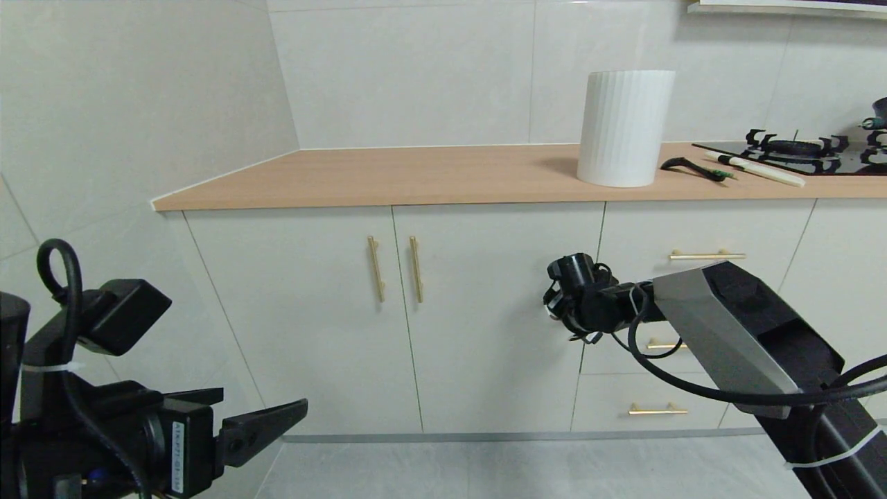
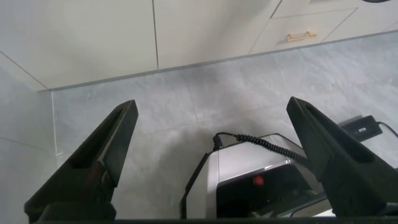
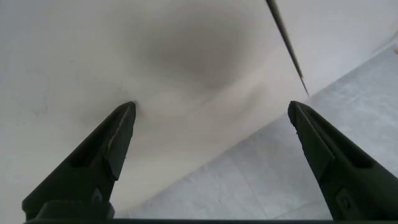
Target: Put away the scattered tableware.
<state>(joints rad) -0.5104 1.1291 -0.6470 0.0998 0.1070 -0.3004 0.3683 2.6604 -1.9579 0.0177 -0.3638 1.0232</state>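
At centre right, the spread right end effector (image 1: 554,299) hangs close to a cabinet door (image 1: 485,346); pushing forward could ram it. The left end effector (image 1: 277,419) at lower left is spread too.

You have a wooden countertop (image 1: 416,177) running along a pale tiled wall (image 1: 416,69). Below it stand two cream cabinet doors (image 1: 485,312) with upright brass handles (image 1: 375,268) side by side, and drawers (image 1: 700,232) to their right. A black gas hob (image 1: 797,149) sits at the counter's right end. The dark shape (image 1: 879,114) at its far edge may be a pot. Grey floor tiles (image 1: 485,471) lie below.
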